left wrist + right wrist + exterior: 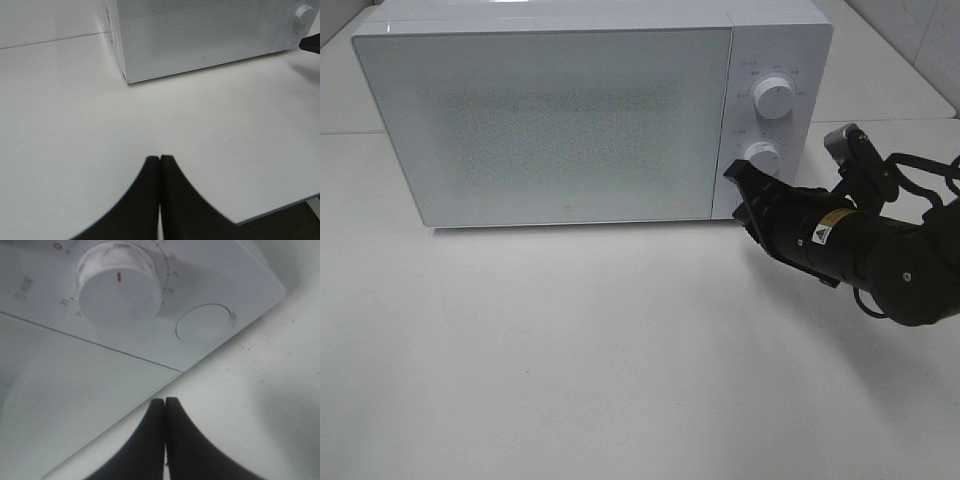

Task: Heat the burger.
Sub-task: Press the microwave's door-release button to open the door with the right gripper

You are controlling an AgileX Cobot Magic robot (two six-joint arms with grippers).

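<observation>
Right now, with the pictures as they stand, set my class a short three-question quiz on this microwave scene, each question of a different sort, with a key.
1. True or false: the microwave door is shut.
2. Which hand is close to the microwave's control panel? A: the left hand. B: the right hand.
3. Short answer: can the burger be seen in any view?

Key: 1 true. 2 B; it sits near the lower knob, fingers together. 3 No; nothing of it shows outside the microwave or through the door.
</observation>
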